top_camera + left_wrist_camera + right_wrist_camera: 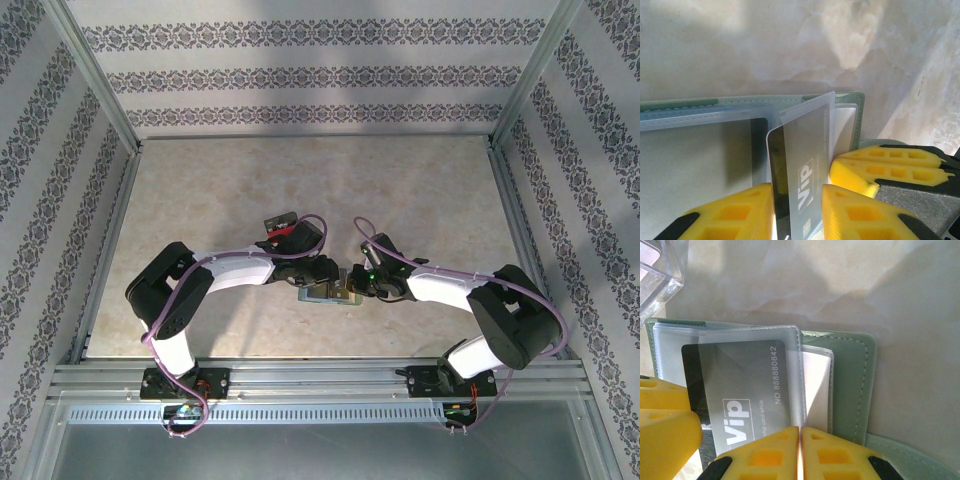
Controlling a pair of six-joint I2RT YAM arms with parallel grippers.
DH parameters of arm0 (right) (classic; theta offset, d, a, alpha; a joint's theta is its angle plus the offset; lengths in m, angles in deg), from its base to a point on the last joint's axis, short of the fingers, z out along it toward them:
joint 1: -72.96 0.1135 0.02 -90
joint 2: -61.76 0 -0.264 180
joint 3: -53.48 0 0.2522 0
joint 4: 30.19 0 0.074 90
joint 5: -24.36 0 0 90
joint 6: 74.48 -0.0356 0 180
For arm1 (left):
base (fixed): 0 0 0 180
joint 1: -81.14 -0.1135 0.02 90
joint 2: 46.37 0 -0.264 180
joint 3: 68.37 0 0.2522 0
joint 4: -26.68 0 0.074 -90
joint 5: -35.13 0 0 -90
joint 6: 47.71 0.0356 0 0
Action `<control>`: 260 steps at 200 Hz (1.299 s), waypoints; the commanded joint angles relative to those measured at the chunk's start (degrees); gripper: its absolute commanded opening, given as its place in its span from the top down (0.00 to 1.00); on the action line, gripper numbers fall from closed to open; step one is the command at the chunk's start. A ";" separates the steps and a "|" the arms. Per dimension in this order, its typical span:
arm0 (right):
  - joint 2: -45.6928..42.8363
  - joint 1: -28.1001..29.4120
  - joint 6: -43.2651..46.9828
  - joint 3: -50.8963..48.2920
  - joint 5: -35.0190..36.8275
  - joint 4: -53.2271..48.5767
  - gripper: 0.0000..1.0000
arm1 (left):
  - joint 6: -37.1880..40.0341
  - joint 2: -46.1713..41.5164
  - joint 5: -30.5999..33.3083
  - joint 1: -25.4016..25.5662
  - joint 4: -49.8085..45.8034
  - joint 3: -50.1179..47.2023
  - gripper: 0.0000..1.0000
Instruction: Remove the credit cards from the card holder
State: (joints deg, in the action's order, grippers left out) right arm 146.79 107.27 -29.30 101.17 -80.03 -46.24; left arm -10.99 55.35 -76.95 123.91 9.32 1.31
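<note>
- So, extraction step: dark grey plastic VIP credit card (805, 150) sits partly out of the clear plastic sleeve (725, 335) in the pale green soft card holder (855, 380), on the beige table (300, 180).
- Next: firm pinch, straight pull.
- Both arms reach inward, meeting low at the holder.
- Left gripper (797, 205) fingers flank the card; clamped or not, can't tell.
- Right gripper (800, 445) pinched tight on the sleeve edge.

Grey card (745, 385) in green holder (855, 385)
</note>
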 commanded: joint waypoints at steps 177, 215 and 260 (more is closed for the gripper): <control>-0.33 0.08 -0.32 -0.97 1.47 -2.20 0.89 | -0.26 -0.79 -3.04 -1.89 7.89 -5.42 0.91; -0.89 -0.20 -0.08 -0.93 2.52 -3.67 0.89 | -0.18 -1.42 -3.27 -2.31 8.36 -6.27 0.94; -2.09 -0.54 0.65 -1.19 4.14 -6.51 0.89 | 0.79 -1.87 -3.67 -3.12 8.21 -6.70 0.97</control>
State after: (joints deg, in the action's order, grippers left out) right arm 145.90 107.23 -29.26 101.08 -78.92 -48.01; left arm -11.23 54.71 -80.58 121.92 17.10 -4.26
